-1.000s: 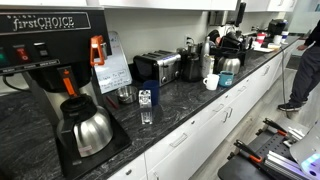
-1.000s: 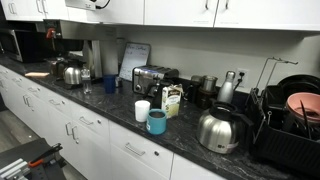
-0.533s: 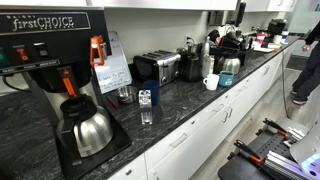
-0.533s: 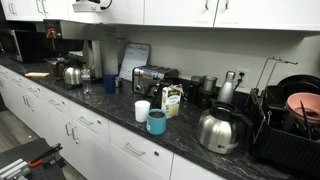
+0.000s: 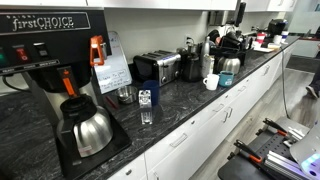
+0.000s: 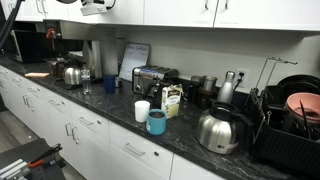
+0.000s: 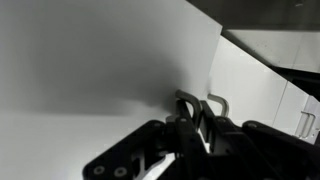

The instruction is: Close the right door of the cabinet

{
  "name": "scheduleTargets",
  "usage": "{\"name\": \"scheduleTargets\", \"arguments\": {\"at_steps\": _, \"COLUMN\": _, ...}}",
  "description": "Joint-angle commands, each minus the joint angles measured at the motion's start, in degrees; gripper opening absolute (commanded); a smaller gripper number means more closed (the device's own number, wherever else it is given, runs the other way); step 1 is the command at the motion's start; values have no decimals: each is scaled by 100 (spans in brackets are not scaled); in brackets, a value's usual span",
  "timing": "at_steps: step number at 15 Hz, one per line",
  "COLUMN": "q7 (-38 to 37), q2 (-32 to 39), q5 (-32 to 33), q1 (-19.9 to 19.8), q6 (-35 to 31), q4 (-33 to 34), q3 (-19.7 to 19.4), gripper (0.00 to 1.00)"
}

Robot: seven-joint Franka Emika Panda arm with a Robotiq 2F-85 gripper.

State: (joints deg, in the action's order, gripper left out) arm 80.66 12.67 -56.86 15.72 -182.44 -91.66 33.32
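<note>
Wrist view: a white door [image 7: 90, 70] fills left and centre, blurred, with two handles [image 7: 190, 100] side by side right of centre. The gripper [image 7: 195, 135] is dark and near the handles; finger spread cannot be told. In an exterior view the gripper [image 6: 92, 6] is cut off at the top edge, against the upper cabinet [image 6: 180, 12].

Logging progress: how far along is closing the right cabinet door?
Not done yet: the white cabinet doors do not look flush in the wrist view, their curved metal handles side by side. In hand: the claw sits at those handles. Left: closing the door fully, then backing away.
</note>
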Motion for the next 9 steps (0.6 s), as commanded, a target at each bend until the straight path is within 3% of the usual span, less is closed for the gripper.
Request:
{"name": "scheduleTargets", "arguments": {"at_steps": 1, "q7": -60, "q2": 431, "q5": 464, "q1": 266, "q6": -238, "q4": 485, "q3": -92, "gripper": 4}}
{"name": "scheduleTargets", "arguments": {"at_steps": 2, "q7": -107, "q2": 488, "q5": 570, "q1": 300, "q6": -277, "q4": 547, "q3": -114, "gripper": 6}}
{"name": "scheduleTargets", "arguments": {"at_steps": 3, "q7": -200, "q2": 520, "q5": 642, "q1": 328, "q6": -322, "q4": 586, "q3": -134, "gripper": 26}}
{"name": "scheduleTargets", "arguments": {"at_steps": 4, "q7": -300, "q2": 534, "q5": 711, "q1": 354, "q6": -352, "q4": 590, "q3": -155, "gripper": 40}}
{"name": "scheduleTargets", "arguments": {"at_steps": 9, "q7": -508, "q2": 293, "q5": 686, "q1": 399, "q6": -435, "q4": 313, "q3": -194, "gripper": 73}}
